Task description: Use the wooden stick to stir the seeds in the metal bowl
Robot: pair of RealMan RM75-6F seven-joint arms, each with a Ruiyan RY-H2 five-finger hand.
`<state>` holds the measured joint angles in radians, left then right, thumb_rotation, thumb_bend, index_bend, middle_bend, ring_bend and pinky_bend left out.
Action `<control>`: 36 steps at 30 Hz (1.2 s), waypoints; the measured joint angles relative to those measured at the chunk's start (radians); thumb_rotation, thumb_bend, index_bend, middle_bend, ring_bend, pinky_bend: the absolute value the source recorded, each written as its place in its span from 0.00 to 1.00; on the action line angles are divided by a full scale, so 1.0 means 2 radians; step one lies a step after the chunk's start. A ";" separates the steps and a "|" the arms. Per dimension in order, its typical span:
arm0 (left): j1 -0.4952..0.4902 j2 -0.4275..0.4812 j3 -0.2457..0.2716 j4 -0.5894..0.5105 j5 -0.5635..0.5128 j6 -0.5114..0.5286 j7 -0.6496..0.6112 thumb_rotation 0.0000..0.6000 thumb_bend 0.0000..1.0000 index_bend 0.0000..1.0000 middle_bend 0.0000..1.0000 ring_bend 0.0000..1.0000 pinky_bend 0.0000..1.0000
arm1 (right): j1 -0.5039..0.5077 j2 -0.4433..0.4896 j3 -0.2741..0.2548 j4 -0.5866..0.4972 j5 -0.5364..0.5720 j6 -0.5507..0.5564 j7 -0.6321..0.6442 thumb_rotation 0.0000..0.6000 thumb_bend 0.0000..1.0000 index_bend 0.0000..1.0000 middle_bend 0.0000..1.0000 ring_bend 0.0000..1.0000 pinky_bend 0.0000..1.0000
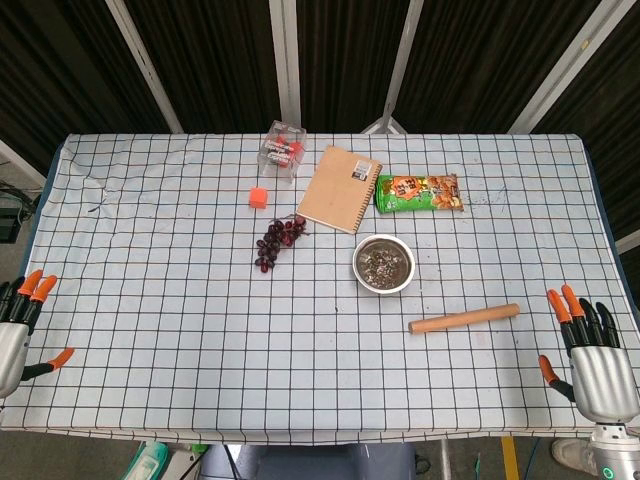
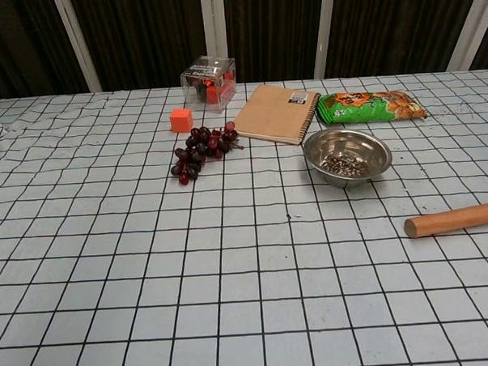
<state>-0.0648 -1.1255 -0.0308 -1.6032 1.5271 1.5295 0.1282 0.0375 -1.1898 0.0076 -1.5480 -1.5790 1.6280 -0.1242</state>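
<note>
Both hands are open and hold nothing, so the right hand (image 1: 592, 350) should grab the wooden stick (image 1: 464, 319) lying near the metal bowl (image 1: 383, 264) of seeds (image 1: 383, 265) on the bench (image 1: 180, 330) around its middle.

Legible text: none.
Snack packet (image 1: 418, 192): green and orange wrapper carries printed lettering, too small and blurred to read in either view.
Notebook (image 1: 340, 188): small label at the cover's corner by the spiral binding, characters illegible.
Clear plastic box (image 2: 209, 84): dark print on top, unreadable.
</note>
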 measured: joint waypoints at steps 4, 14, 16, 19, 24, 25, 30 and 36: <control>0.000 0.000 -0.001 0.000 -0.001 0.001 -0.002 1.00 0.07 0.00 0.00 0.00 0.00 | 0.001 0.000 -0.001 0.002 -0.006 -0.002 -0.004 1.00 0.36 0.00 0.00 0.00 0.00; -0.001 -0.001 -0.002 0.001 -0.003 -0.001 -0.004 1.00 0.07 0.00 0.00 0.00 0.00 | 0.026 -0.013 -0.002 0.027 -0.064 -0.006 0.001 1.00 0.36 0.15 0.23 0.17 0.00; -0.001 -0.001 -0.002 0.001 -0.003 -0.002 -0.004 1.00 0.07 0.00 0.00 0.00 0.00 | 0.034 -0.019 -0.002 0.034 -0.068 -0.017 0.001 1.00 0.36 0.22 0.30 0.23 0.00; -0.002 -0.001 -0.003 0.001 -0.005 -0.004 -0.005 1.00 0.07 0.00 0.00 0.00 0.00 | 0.052 -0.034 0.001 0.049 -0.072 -0.042 -0.001 1.00 0.36 0.30 0.34 0.28 0.00; -0.004 -0.001 -0.001 -0.001 -0.002 -0.007 -0.003 1.00 0.07 0.00 0.00 0.00 0.00 | 0.075 -0.060 0.004 0.072 -0.070 -0.083 -0.007 1.00 0.36 0.33 0.37 0.29 0.00; -0.004 -0.001 -0.001 -0.001 -0.001 -0.007 -0.003 1.00 0.07 0.00 0.00 0.00 0.00 | 0.080 -0.067 0.004 0.079 -0.069 -0.092 -0.008 1.00 0.36 0.33 0.37 0.29 0.00; -0.005 0.000 -0.001 -0.002 -0.003 -0.010 -0.006 1.00 0.07 0.00 0.00 0.00 0.00 | 0.097 -0.094 0.004 0.104 -0.067 -0.117 -0.018 1.00 0.36 0.33 0.36 0.29 0.00; -0.005 0.002 0.000 -0.003 -0.005 -0.012 -0.008 1.00 0.07 0.00 0.00 0.00 0.00 | 0.111 -0.125 0.005 0.124 -0.062 -0.137 -0.031 1.00 0.36 0.33 0.37 0.29 0.00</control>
<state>-0.0758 -1.1223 -0.0317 -1.6101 1.5181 1.5049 0.1120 0.2600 -1.4396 0.0175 -1.3004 -1.7039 1.3542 -0.1857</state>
